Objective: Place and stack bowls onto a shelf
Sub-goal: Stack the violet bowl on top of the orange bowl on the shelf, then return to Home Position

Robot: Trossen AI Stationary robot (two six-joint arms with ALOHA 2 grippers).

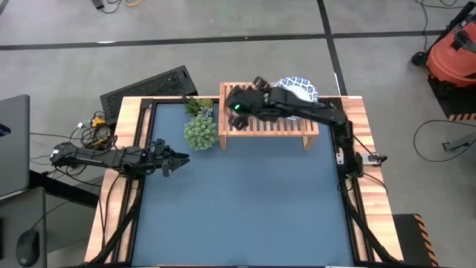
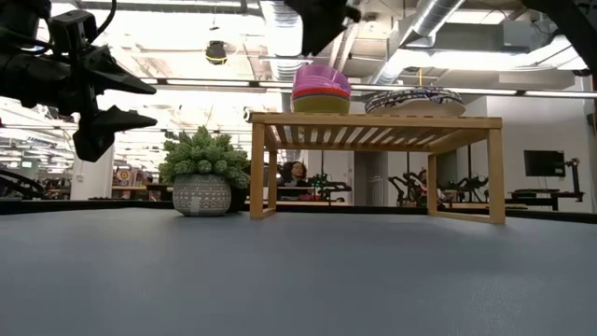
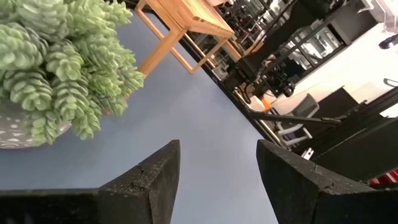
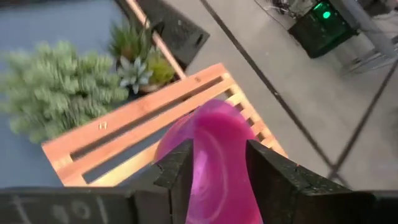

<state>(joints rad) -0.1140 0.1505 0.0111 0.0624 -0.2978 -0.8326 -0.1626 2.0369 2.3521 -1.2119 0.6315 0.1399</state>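
Note:
The light-wood shelf [image 1: 271, 123] stands at the table's far edge, also in the low view [image 2: 373, 126]. On its left half sits a stack of small bowls, the purple bowl [image 2: 322, 79] on top. On its right half sit the white blue-rimmed bowls [image 2: 415, 101], partly hidden by my right arm from above [image 1: 300, 83]. My right gripper [image 4: 217, 165] is open just above the purple bowl [image 4: 214, 143], a finger at either side of it and clear of it in the low view [image 2: 322, 33]. My left gripper [image 1: 178, 160] is open and empty at the table's left, above the table.
A green spiky plant in a grey pot [image 1: 201, 132] stands just left of the shelf, with a smaller plant [image 1: 199, 108] behind it. The blue table top [image 1: 245, 201] stretches bare from the shelf to the near edge. A black panel [image 1: 149, 88] lies beyond the far left corner.

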